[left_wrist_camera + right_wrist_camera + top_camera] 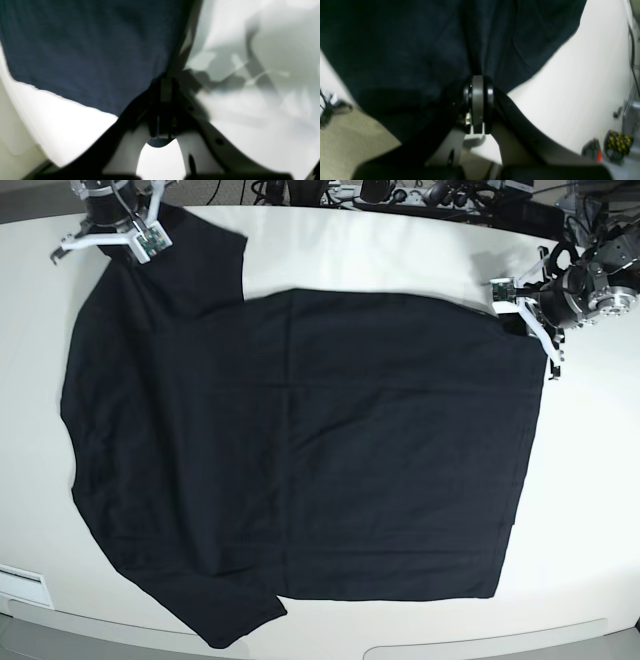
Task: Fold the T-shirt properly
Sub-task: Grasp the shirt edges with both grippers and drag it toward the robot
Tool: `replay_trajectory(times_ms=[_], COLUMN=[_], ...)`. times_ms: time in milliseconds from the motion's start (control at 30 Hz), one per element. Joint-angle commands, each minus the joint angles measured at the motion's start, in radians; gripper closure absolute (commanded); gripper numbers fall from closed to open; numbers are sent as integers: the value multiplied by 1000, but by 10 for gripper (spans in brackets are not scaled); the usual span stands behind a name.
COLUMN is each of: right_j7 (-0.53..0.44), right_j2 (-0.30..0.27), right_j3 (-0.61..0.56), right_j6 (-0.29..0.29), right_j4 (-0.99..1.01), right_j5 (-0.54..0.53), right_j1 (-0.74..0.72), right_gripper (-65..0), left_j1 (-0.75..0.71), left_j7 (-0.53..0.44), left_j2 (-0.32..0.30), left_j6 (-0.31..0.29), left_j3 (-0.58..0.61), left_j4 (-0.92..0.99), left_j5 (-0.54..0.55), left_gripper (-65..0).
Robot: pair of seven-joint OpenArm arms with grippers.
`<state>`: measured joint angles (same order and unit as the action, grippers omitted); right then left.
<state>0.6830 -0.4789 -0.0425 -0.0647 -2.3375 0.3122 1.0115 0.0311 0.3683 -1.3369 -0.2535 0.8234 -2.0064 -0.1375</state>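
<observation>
The black T-shirt [300, 440] is spread out over the white table [590, 510], its far side held up by both my grippers, sleeves to the left, hem to the right. My right gripper [112, 235] is at the far left sleeve. In the right wrist view it [478, 82] is shut on a pinch of the dark fabric [395, 50]. My left gripper [528, 315] is at the far right hem corner. In the left wrist view it [165, 87] is shut on the edge of the fabric [87, 50], which looks dark blue there.
Cables and equipment [400, 195] line the table's far edge. The right wrist view shows beige floor [350, 140] past the table edge and a yellow-and-black item [618, 145] at lower right. Bare table surrounds the shirt on the right and front.
</observation>
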Motion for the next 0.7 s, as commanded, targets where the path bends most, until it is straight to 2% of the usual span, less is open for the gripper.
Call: replay_trajectory(times_ms=[0, 233, 467, 533, 667], right_j7=[-5, -7, -4, -5, -31], right_j2=[-6, -6, -6, -6, -6], right_j3=[26, 146, 157, 157, 157], right_j6=[17, 31, 39, 40, 92], right_j4=[-19, -19, -19, -19, -19], right_j5=[10, -5, -4, 7, 72], right_j1=[34, 204, 298, 298, 298], right_gripper=[0, 0, 0, 0, 0], left_j1=[13, -22, -223, -277, -343], left_j7=[8, 74, 227, 270, 317], left_j2=[-38, -109, -132, -132, -130], left_j6=[11, 12, 17, 57, 186], left_j3=[-12, -12, -12, -12, -12], left_j4=[-26, -118, -241, -267, -285], left_j5=[-3, 24, 15, -23, -255], left_gripper=[0, 0, 0, 0, 0])
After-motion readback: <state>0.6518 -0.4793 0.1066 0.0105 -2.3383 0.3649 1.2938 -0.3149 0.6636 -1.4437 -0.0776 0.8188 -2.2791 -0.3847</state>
